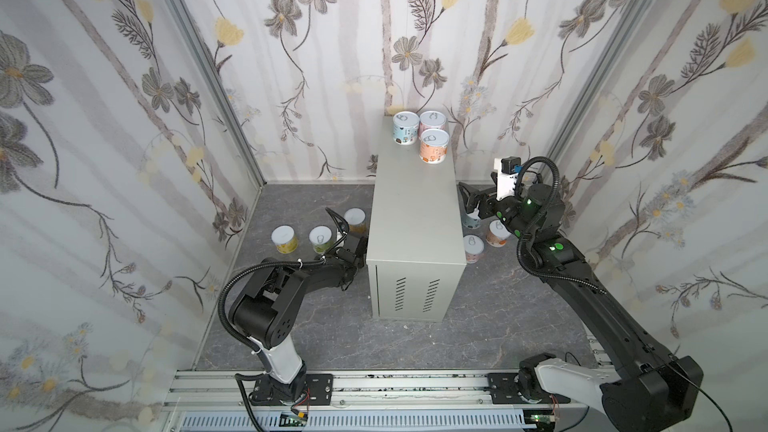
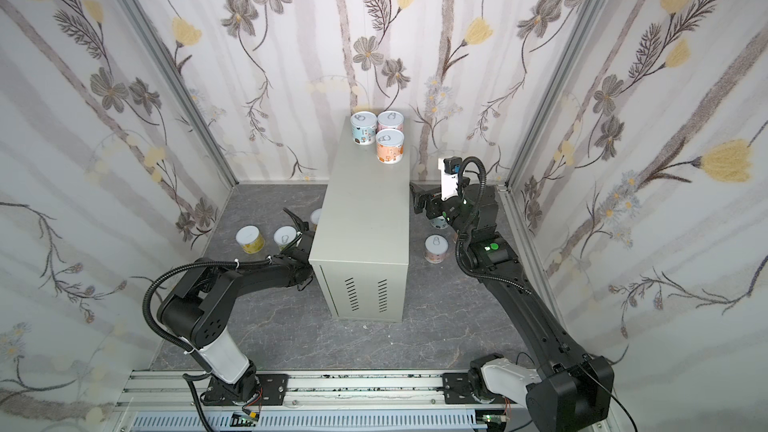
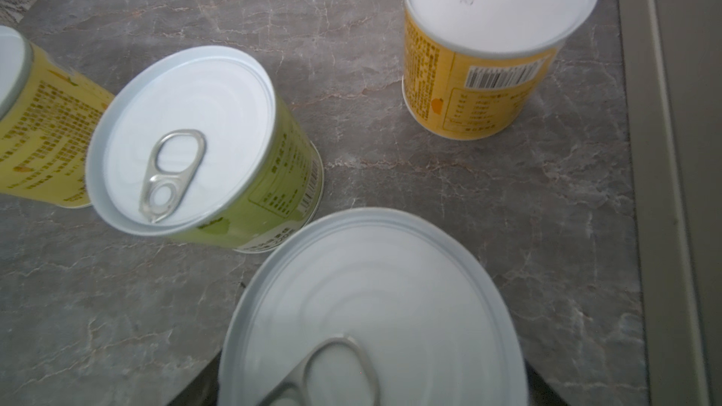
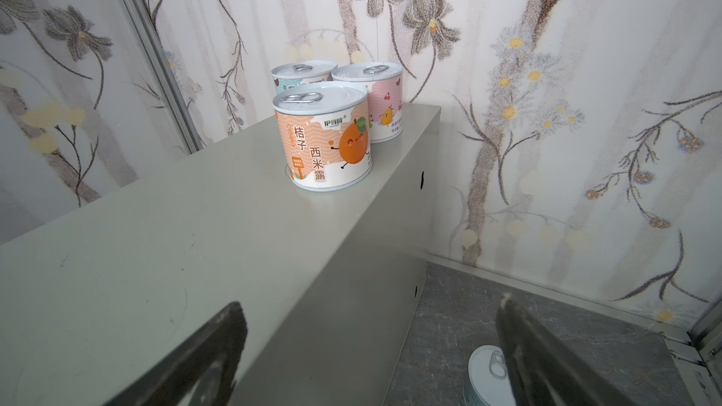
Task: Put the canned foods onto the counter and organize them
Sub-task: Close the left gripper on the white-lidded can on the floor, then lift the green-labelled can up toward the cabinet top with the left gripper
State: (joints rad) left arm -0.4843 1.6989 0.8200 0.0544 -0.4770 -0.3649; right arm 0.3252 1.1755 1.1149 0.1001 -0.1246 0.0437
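Since the left gripper (image 1: 338,224) sits low on the floor just left of the cabinet (image 1: 411,218), with a can (image 3: 371,306) filling the space right under its wrist camera, the step in hand looks like picking that can up. To do it well, the jaws should sit square on the can's sides, below the rim, and close firmly before any lift. The lift should then go straight up, clear of the green can (image 3: 187,142) near it and of the cabinet wall on the right. The jaws have most likely closed on the can. The left arm is folded low, its forearm reaching far and right along the floor. The right gripper (image 4: 367,302) is wide apart and empty, held beside the cabinet's far right side above more cans on the floor. Three cans (image 1: 434,147) stand together at the far end of the cabinet top.
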